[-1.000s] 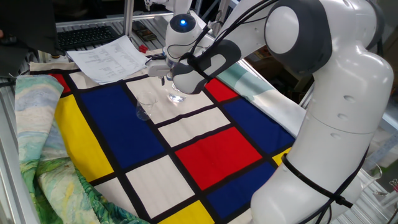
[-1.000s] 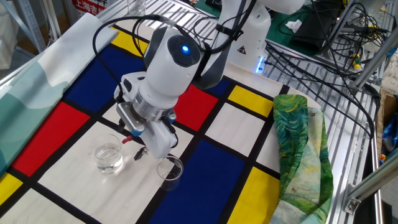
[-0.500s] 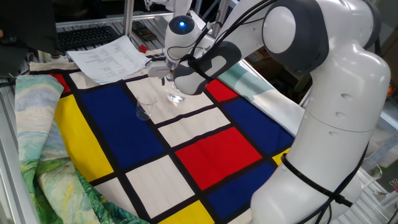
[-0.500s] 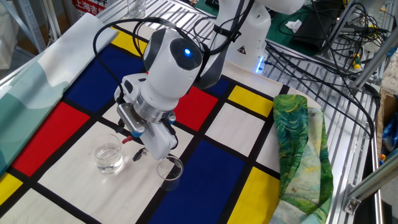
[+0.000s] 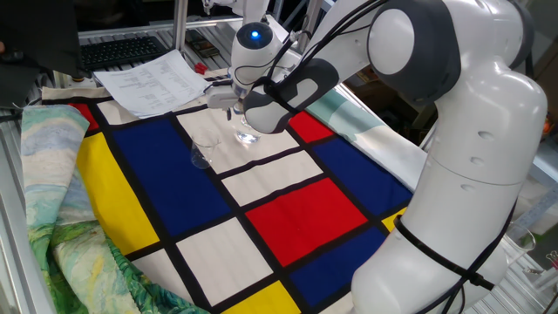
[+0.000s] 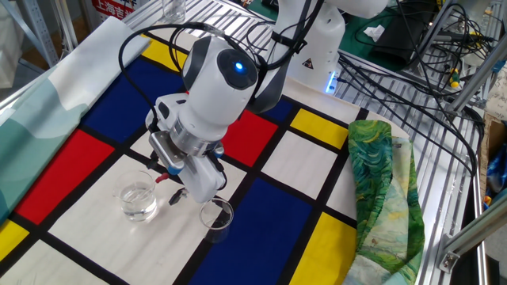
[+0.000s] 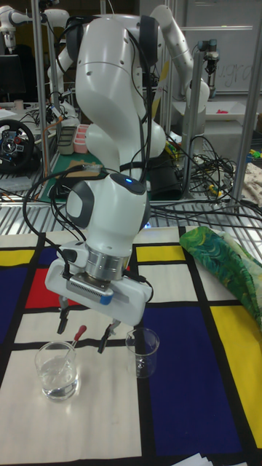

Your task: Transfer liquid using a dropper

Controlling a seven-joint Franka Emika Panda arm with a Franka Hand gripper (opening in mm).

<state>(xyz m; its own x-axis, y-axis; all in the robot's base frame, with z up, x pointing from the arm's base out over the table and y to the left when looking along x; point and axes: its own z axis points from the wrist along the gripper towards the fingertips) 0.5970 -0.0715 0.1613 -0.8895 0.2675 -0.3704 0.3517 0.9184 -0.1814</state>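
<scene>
One fixed view: small clear drinking glass (image 5: 202, 153) is standing on the checked cloth (image 5: 288, 209); the arm is hiding the dropper.
Other fixed view: white two-finger gripper (image 6: 170, 188) is hovering between two glasses.
Tall fixed view: slender clear dropper with red-tipped bulb (image 7: 73, 346) is leaning inside the wider clear glass (image 7: 57, 371), unheld; gripper fingers are spread apart.

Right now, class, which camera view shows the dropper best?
The tall fixed view: the dropper leans in the left glass, its reddish bulb clear between the open tool's fingers. The other fixed view shows the bulb end under the wrist. In the remaining view the arm hides it.
</scene>
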